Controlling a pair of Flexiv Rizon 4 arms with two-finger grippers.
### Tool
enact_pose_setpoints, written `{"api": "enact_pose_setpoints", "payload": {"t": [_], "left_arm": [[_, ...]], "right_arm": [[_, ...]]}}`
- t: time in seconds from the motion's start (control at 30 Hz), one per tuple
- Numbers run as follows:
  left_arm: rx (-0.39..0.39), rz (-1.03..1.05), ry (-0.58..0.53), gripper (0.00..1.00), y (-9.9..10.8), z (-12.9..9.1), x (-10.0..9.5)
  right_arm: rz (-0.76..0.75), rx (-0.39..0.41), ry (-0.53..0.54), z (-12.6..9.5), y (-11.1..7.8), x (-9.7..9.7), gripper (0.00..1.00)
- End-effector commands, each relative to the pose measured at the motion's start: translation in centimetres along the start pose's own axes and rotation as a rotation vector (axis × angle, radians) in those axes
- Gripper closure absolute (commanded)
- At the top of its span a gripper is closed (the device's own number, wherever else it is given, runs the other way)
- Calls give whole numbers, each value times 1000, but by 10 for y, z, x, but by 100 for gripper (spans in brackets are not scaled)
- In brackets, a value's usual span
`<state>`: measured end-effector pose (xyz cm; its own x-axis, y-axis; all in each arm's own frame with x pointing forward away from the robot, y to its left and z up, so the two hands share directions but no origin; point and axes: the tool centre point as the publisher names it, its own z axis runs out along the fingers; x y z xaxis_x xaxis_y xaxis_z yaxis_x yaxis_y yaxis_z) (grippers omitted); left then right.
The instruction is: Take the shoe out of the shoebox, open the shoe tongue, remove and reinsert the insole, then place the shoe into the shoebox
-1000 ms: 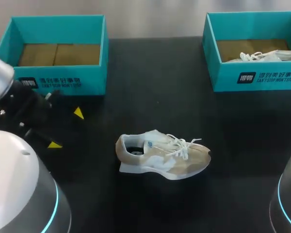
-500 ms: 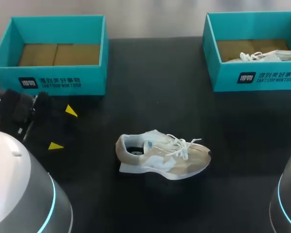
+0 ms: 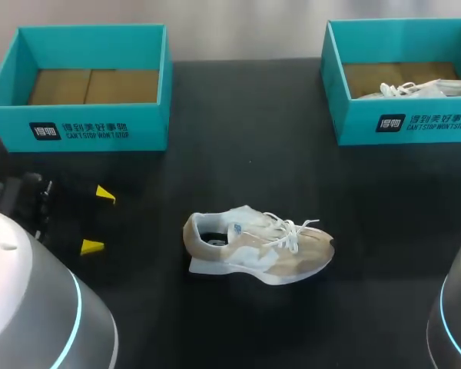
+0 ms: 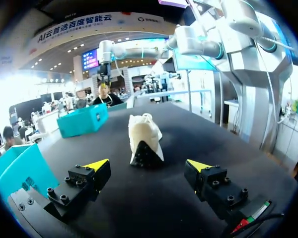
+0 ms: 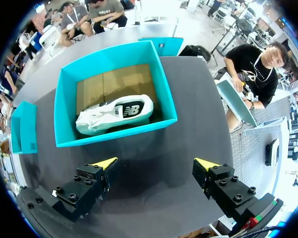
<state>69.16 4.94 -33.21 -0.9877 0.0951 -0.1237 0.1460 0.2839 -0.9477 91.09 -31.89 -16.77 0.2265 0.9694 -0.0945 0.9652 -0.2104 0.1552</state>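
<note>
The surface (image 3: pixel 246 115) is black and flat. The shoe (image 3: pixel 257 246) stands on its sole near the middle of it, out of any box. It is tan and white with white laces, and its toe points to my right.

At the far left of the surface sits the left shoebox (image 3: pixel 84 131). It is blue-green and its brown bottom shows. At the far right sits the right shoebox (image 3: pixel 399 123), the same colour, with a white shoe (image 3: pixel 422 88) lying inside on its sole.

Each box has dark writing and a small dark sign on its front wall. The white shoe has white letters on its dark insole.

My left gripper (image 3: pixel 96 221) is low over the surface, to the left of the shoe and well apart from it. Its two yellow tips are wide open and hold nothing. From my left wrist, the shoe (image 4: pixel 145 139) stands ahead with one end turned to me.

My right gripper (image 5: pixel 156 162) hangs high over the surface, just beside the right shoebox (image 5: pixel 114 136). It is wide open too and holds nothing.
</note>
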Motion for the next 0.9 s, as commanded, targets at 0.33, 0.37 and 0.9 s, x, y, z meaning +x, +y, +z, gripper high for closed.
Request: {"api": "enact_pose_setpoints", "payload": {"t": [0.33, 0.37, 0.9], "left_arm": [[108, -140, -35, 0, 25, 10, -5], [105, -138, -33, 0, 25, 11, -4], [135, -181, 8, 0, 25, 71, 0]], "right_arm": [[1, -1, -2, 0, 0, 1, 0], [1, -1, -2, 0, 0, 1, 0], [1, -1, -2, 0, 0, 1, 0]]}}
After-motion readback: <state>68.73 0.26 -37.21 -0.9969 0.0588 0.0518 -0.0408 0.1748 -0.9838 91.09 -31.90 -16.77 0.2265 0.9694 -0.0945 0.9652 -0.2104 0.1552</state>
